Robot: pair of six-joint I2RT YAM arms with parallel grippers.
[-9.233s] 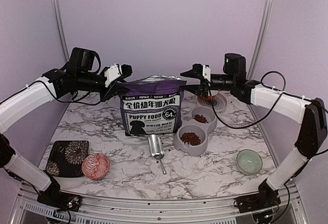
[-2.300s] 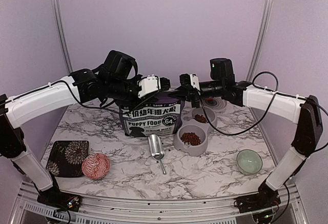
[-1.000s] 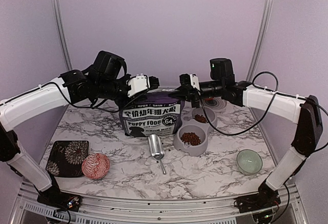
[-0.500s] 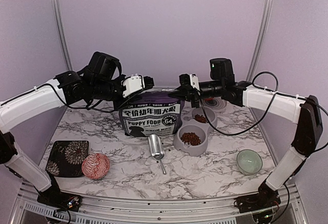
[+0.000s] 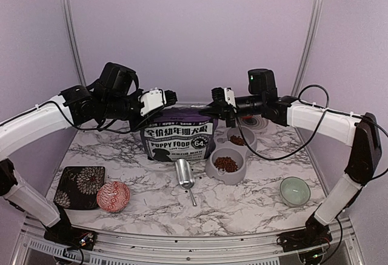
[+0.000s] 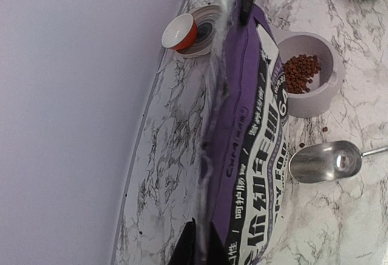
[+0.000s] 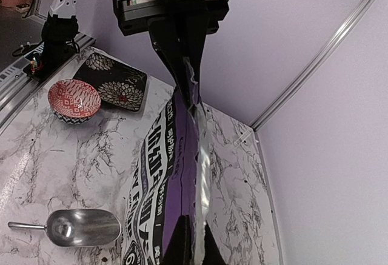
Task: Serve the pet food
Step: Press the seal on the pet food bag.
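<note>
The purple puppy food bag (image 5: 177, 137) stands upright at the middle of the table, its silver top seam (image 6: 213, 95) pressed flat. My left gripper (image 5: 171, 98) is shut on the seam's left end, and the strip runs between its fingertips (image 6: 203, 250). At the seam's right end my right gripper (image 5: 213, 96) is shut on it too (image 7: 194, 244). The pet food shows as brown kibble (image 5: 225, 164) in the near cup of the grey double-bowl feeder (image 5: 213, 169), with a smaller heap (image 5: 237, 139) in the far cup. The kibble also appears in the left wrist view (image 6: 301, 73).
A metal scoop (image 5: 185, 174) lies in front of the bag. A red patterned bowl (image 5: 113, 196) and a dark floral plate (image 5: 79, 186) sit at the front left. A pale green bowl (image 5: 295, 190) sits front right. An orange bowl (image 6: 179, 31) on a striped plate stands behind the feeder.
My left gripper has slid left along the bag's top seam, from near the middle toward its left end, and has tightened on it. The right arm has moved a little left and down, and its gripper has shut.
</note>
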